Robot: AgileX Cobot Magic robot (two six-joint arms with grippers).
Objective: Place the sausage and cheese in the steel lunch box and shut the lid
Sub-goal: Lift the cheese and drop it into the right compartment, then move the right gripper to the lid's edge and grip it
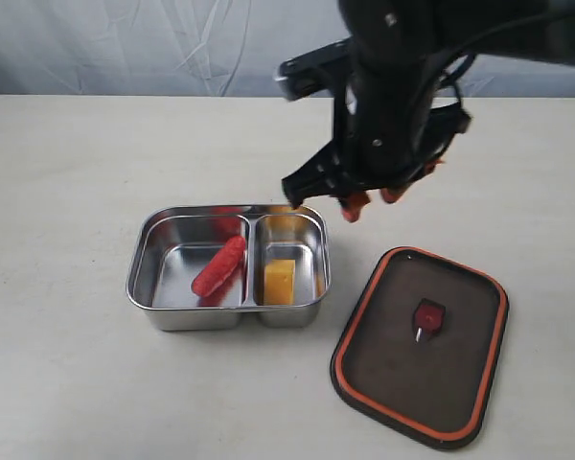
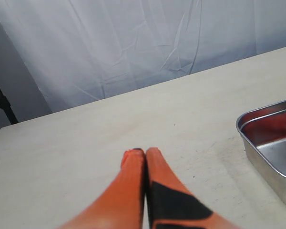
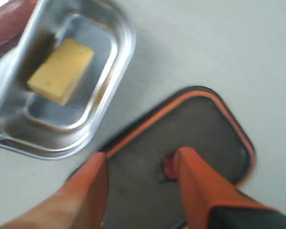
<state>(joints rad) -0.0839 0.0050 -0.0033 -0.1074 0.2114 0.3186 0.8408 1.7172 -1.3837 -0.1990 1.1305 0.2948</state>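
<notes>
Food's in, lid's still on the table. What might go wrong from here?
Lying flat on the table, the lid may slide rather than lift when the open right gripper pinches its rim. It also sits skewed relative to the lunch box, so it may land crooked and not seal.

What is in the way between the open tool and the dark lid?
Nothing I can see. The right tool hangs open over the lid, with only air between them.
</notes>
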